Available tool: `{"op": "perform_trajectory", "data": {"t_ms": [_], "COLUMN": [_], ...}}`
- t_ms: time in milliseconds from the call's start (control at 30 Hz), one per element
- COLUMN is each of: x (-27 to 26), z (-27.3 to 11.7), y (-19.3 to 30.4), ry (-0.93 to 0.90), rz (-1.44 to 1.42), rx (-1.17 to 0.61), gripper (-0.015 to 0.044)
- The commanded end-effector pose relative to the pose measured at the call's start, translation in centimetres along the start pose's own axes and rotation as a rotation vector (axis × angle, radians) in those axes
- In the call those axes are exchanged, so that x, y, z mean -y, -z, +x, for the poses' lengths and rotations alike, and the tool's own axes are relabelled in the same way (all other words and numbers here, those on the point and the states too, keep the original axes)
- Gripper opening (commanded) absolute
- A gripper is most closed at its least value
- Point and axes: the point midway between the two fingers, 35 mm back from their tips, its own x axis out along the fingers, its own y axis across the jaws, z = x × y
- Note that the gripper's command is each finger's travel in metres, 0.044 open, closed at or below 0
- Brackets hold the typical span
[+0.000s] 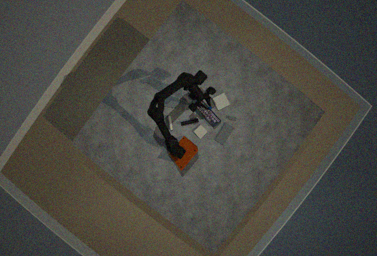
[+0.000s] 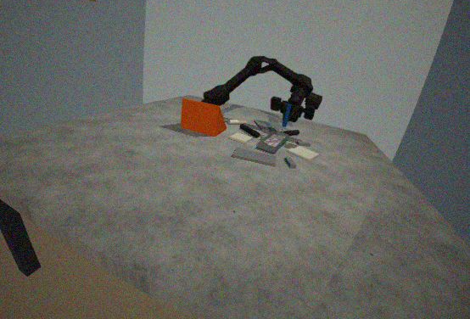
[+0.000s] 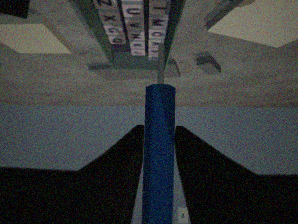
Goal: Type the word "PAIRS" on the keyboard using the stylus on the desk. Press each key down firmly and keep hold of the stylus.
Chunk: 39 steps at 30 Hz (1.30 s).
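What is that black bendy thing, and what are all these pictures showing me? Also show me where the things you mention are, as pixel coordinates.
It's a robot arm (image 1: 157,107) (image 2: 263,63), with one gripper (image 1: 209,107) (image 2: 286,114) (image 3: 159,132) like two pinching fingers. The top picture looks down from above. The exterior one looks from the side. The wrist one is from the arm's own wrist.

The gripper is pinching a blue stylus (image 2: 287,114) (image 3: 159,155), a bit like a pencil. Its thin tip points toward a keyboard (image 1: 209,116) (image 2: 272,141) (image 3: 131,30) with letters. Around that lie pale squares (image 1: 201,131) (image 2: 240,137), and nearer the arm's foot is an orange block (image 1: 188,151) (image 2: 201,117).
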Motion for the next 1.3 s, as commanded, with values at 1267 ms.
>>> {"op": "perform_trajectory", "data": {"t_ms": [1267], "x": [-0.1], "z": [-2.6], "y": [-4.2], "ry": [0.002], "rz": [-0.003], "rx": [0.003], "gripper": [0.0081]}}
